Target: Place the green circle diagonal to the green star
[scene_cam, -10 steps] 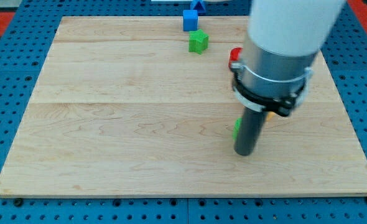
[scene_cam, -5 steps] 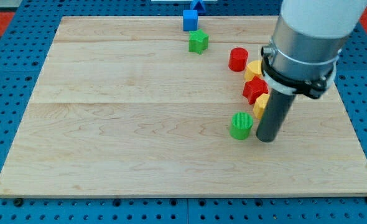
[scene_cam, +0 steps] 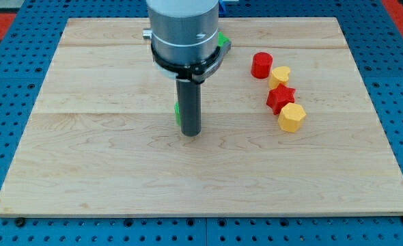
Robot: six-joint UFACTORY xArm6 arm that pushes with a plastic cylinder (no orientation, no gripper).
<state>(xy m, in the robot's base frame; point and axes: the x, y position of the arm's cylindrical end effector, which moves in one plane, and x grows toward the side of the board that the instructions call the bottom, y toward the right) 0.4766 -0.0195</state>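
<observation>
My tip [scene_cam: 190, 132] rests on the board left of centre. The green circle [scene_cam: 177, 111] shows only as a thin green sliver at the rod's left side; the rod hides most of it. The green star [scene_cam: 223, 42] peeks out at the right edge of the arm's body near the view's top and is mostly hidden. The circle lies below and to the left of the star.
A red cylinder [scene_cam: 261, 65], a yellow block [scene_cam: 280, 75], a red star-like block [scene_cam: 281, 98] and a yellow hexagon [scene_cam: 292, 117] form a line at the right. The arm's body hides the blue blocks at the top.
My tip has swept left across the board, and the green circle has moved with it from right of centre to left of centre, now closer below the green star.
</observation>
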